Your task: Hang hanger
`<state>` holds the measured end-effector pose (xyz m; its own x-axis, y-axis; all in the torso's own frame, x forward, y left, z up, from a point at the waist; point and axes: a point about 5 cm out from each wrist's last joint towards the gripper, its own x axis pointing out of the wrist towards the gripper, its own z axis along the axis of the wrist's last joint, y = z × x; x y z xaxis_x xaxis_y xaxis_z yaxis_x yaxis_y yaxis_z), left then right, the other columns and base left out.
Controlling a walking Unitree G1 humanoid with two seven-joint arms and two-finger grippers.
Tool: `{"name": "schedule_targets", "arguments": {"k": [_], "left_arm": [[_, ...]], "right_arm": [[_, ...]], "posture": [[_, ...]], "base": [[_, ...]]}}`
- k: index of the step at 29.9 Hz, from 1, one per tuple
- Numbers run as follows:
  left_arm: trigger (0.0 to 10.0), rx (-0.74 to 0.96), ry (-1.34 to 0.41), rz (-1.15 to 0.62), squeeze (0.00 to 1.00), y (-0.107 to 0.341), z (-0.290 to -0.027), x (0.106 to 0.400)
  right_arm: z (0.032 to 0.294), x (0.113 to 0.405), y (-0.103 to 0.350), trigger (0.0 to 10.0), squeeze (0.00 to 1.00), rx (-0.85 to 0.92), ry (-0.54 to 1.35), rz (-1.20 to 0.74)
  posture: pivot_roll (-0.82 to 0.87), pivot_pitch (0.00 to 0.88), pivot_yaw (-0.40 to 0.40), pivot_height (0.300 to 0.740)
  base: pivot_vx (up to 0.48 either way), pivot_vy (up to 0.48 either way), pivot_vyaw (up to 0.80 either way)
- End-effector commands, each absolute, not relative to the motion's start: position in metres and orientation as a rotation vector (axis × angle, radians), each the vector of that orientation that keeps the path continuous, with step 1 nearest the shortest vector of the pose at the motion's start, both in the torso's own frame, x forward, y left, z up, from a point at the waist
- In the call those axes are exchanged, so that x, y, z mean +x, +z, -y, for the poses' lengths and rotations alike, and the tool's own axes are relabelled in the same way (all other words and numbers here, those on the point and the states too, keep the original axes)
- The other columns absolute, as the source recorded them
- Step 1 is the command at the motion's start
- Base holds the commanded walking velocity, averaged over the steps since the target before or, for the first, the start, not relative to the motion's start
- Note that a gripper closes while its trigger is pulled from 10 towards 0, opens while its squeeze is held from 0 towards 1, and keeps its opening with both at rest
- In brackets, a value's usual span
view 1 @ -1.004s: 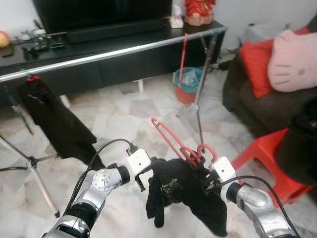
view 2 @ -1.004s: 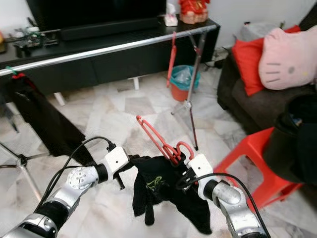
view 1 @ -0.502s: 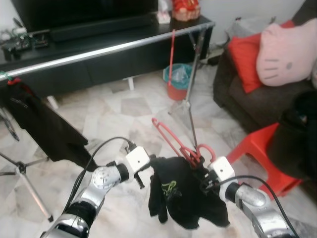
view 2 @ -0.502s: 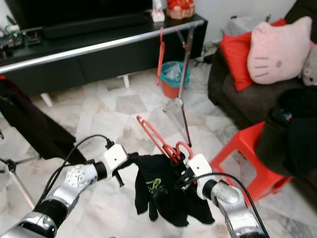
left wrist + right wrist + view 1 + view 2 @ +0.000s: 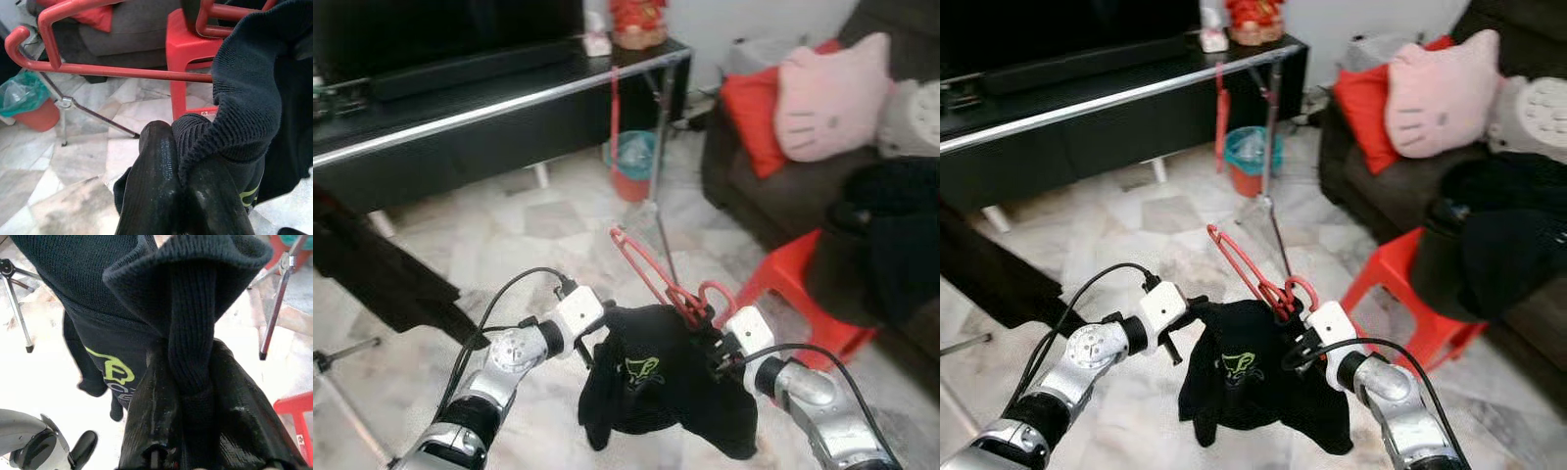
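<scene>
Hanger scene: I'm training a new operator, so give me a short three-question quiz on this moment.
1. True or false: both grippers pinch the black garment.
2. What colour is the hanger?
3. The stool stands on the robot's: A) left, B) right.

Key: 1 true: the left gripper and the right gripper each clamp the knit fabric. 2 red. 3 B.

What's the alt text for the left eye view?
Both claws, left and right, hold a black garment on a red hanger between them, above a marble floor. Behind stand a black TV bench, a metal rail, a red stool and a sofa with a pink cushion.
</scene>
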<state>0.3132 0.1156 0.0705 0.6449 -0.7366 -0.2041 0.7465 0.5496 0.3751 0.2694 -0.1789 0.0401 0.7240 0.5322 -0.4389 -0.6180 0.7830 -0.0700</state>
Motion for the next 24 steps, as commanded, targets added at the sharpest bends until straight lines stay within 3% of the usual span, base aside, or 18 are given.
{"name": "schedule_targets", "arguments": {"k": [1,7,12,24], "left_arm": [[10.0,0.482,-0.884,-0.002,0.00,0.0744,-0.1148,0.3145],[10.0,0.482,-0.885,0.003,0.00,0.0755,-0.1148,0.3154],[10.0,0.484,-0.881,0.002,0.00,0.0754,-0.1149,0.3157],[10.0,0.483,-0.887,-0.006,0.00,0.0732,-0.1139,0.3143]], "right_arm": [[0.1772,0.2724,0.0471,10.0,0.00,-0.234,0.646,-0.383],[0.1765,0.2733,0.0481,10.0,0.00,-0.238,0.652,-0.382],[0.1767,0.2743,0.0492,10.0,0.00,-0.239,0.651,-0.379],[0.1770,0.2735,0.0496,10.0,0.00,-0.239,0.648,-0.377]], "posture": [[-0.01,0.040,0.024,0.740],[-0.01,0.033,0.022,0.740],[-0.02,0.031,0.022,0.740],[-0.02,0.039,0.022,0.740]], "base": [[0.000,-0.480,-0.80],[0.000,-0.080,-0.80],[0.000,-0.411,-0.80],[0.000,0.000,-0.80]]}}
